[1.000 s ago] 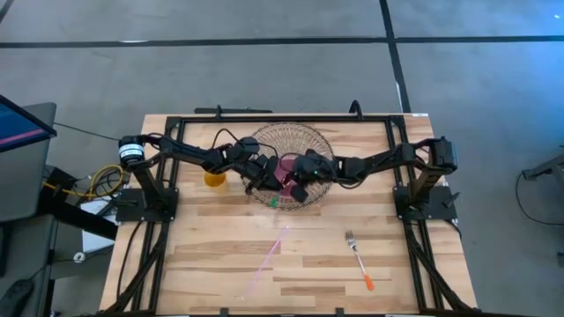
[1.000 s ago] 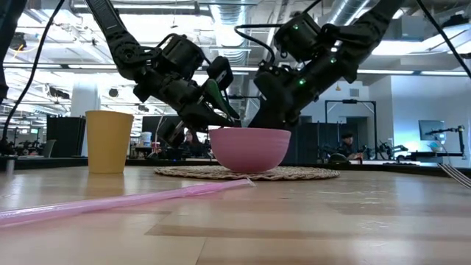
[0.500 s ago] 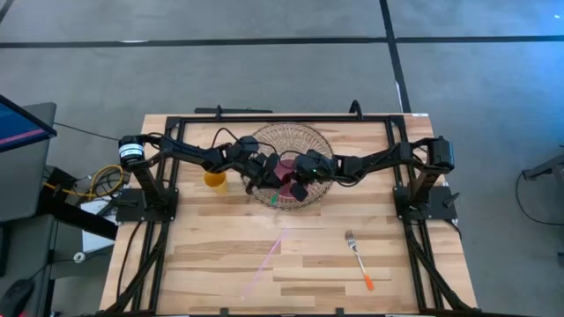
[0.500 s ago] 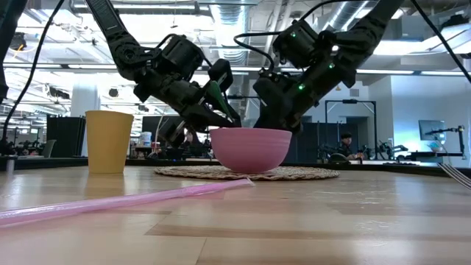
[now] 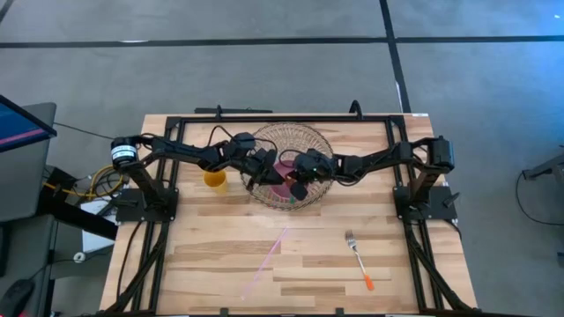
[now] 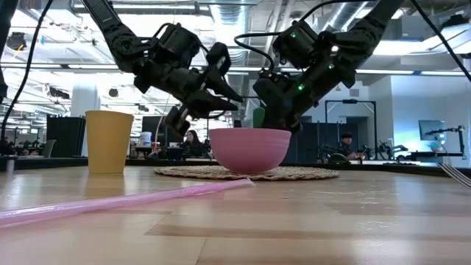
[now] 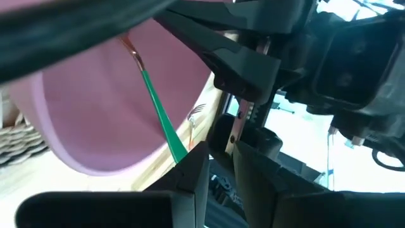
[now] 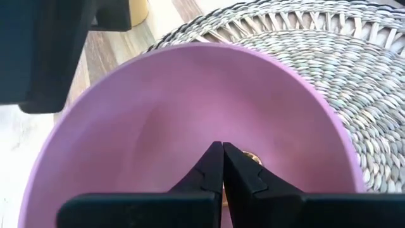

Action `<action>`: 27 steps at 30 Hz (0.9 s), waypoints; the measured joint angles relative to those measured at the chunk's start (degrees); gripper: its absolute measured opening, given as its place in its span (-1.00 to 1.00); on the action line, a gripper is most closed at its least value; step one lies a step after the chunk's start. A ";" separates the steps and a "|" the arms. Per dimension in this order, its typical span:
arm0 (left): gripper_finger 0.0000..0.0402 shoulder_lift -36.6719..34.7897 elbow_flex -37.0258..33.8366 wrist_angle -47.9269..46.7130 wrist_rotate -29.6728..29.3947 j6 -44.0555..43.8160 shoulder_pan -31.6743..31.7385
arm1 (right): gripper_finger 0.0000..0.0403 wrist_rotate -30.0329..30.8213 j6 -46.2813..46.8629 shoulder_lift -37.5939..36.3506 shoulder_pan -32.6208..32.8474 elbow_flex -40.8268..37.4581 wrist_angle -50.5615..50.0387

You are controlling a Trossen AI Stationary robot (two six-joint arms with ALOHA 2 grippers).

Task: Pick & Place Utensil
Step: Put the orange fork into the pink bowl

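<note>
Holding a thin green-handled utensil (image 7: 161, 120) pinched between its closed fingertips, the right gripper (image 8: 221, 158) hangs over the pink plastic bowl (image 5: 284, 169); the utensil's far end, a small coppery tip (image 8: 249, 158), lies just beyond the fingers, down inside the bowl. Right wrist view: fingers pressed together, no gap visible, bowl interior directly below and ahead of them.

Left gripper (image 6: 221, 92) sits just beside the right one, raised above the rim. Its fingers appear spread apart and carry nothing; the green handle runs between it and the right gripper.

Bowl rests on a round woven straw placemat (image 5: 304, 141), under both grippers.

Yellow plastic cup (image 5: 214, 179) stands upright just outside the left gripper, off the mat. Long pink plastic straw (image 5: 269, 254) lies flat on the wooden table (image 5: 211, 246), well apart from both grippers, toward the near edge. Metal fork with orange handle (image 5: 359, 260) lies near the straw, on the right arm's side, untouched.
</note>
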 joint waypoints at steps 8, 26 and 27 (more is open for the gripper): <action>-0.63 -1.84 -0.09 0.64 1.11 5.93 0.00 | -1.00 0.00 -1.38 -1.73 -0.02 0.02 -0.01; -0.63 -18.35 -0.09 0.52 1.52 42.27 -0.22 | -1.00 -1.27 -6.93 -23.17 10.54 0.04 -17.27; -0.63 -19.13 -0.10 0.47 1.46 43.46 -0.22 | -1.00 -1.27 -6.93 -23.86 11.81 0.04 -18.32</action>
